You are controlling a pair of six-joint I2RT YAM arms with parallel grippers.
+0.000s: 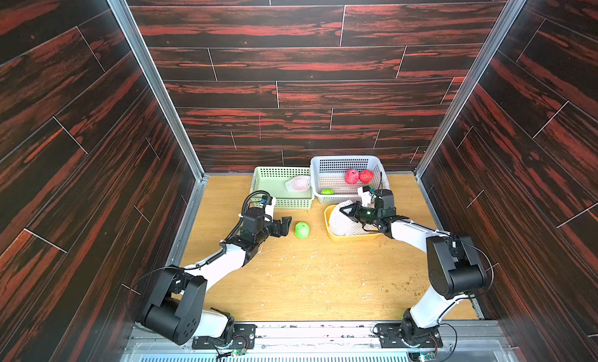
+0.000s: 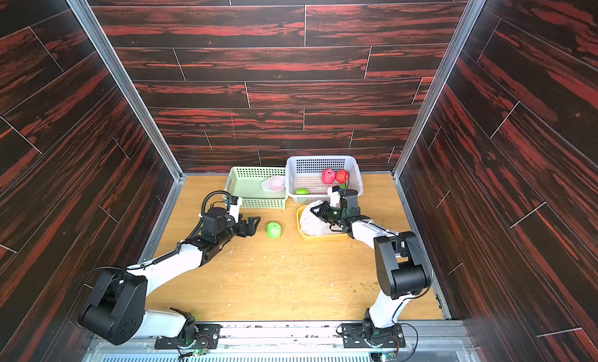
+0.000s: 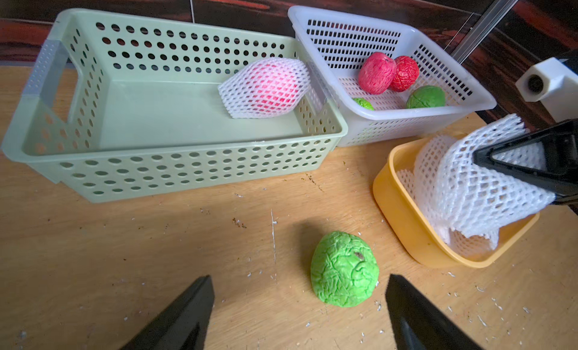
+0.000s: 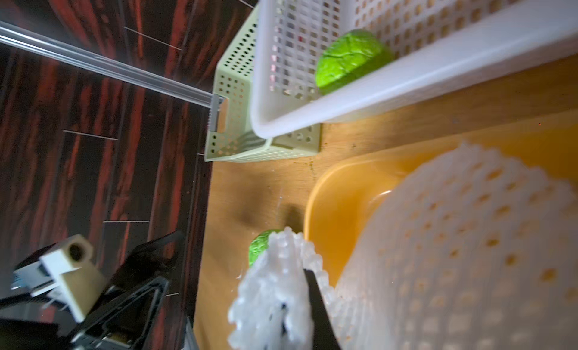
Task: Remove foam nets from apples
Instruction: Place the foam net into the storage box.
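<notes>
Right gripper (image 1: 345, 210) pinches white foam mesh net (image 3: 469, 189): judged light, limp, snag-prone; best held at rim. Left gripper (image 3: 298, 281) spread beside wrinkled green apple (image 3: 344, 268).

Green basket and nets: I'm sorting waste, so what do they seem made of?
Green basket: likely rigid moulded plastic, matte pale green, with neat round holes. Nets: apparently soft white foam mesh, matte; diamond holes, folds limply.

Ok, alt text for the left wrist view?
Open left gripper frames a bare green apple on the table. Beyond: green basket with one netted red apple, white basket with four bare apples, right gripper pinching foam net over yellow tub.
</notes>
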